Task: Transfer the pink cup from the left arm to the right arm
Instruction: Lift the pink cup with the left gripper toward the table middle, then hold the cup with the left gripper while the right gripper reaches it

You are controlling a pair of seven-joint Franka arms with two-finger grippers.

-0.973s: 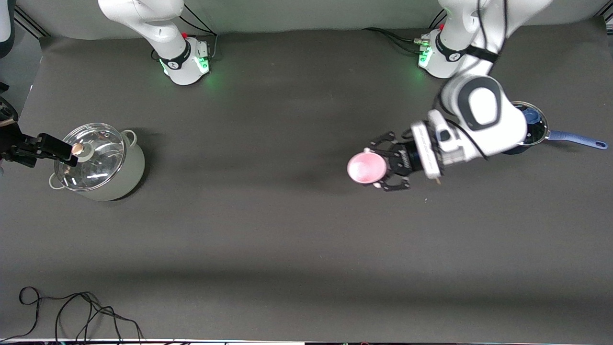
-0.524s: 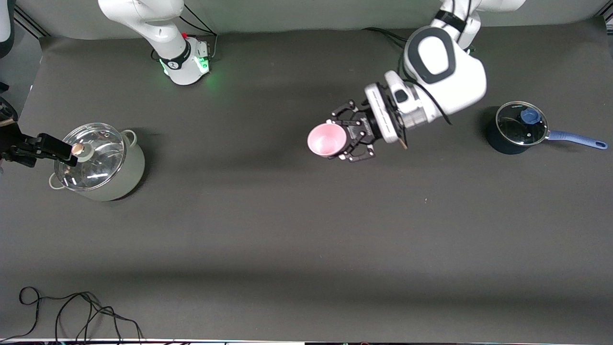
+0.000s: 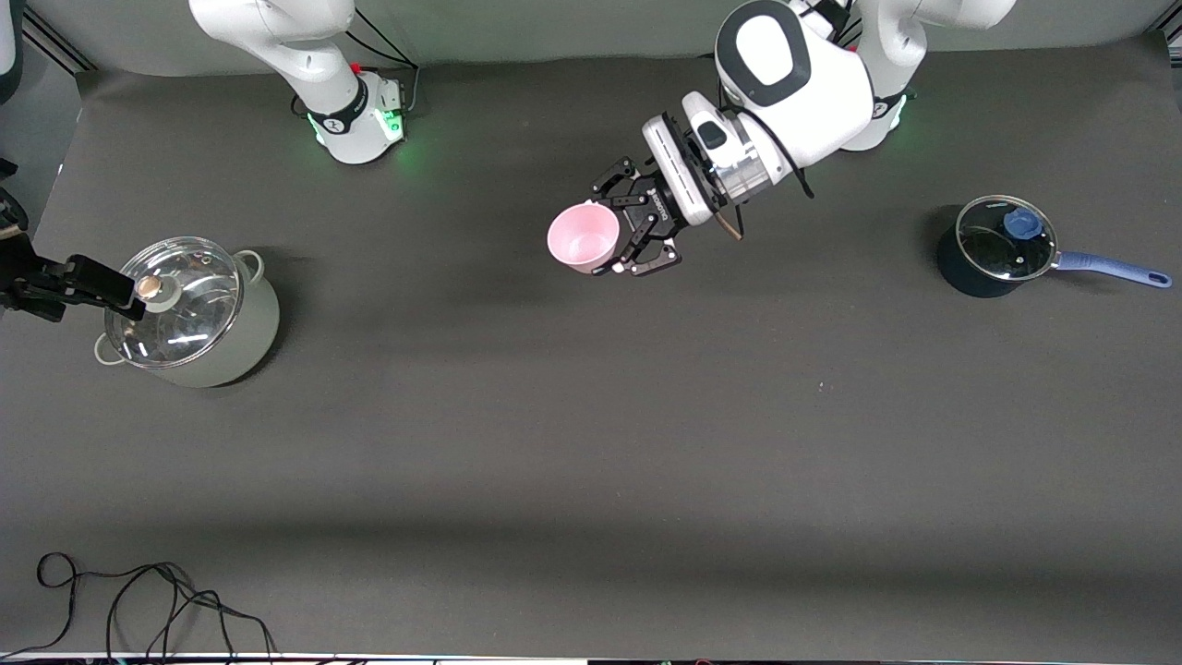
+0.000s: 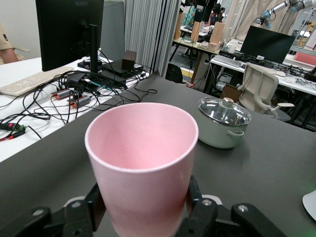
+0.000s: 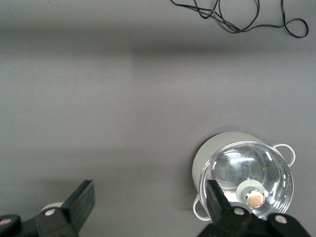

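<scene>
You have the small pale-pink plastic cup clamped in the left arm's black scissor-linkage tool, lifted over the dark bench mid-way between the two arm bases, its open mouth turned toward the right arm's end. Your right arm's straight-fingered tool waits spread wide and empty over the rim of the pale-green lidded pot, well apart from the cup.
</scene>
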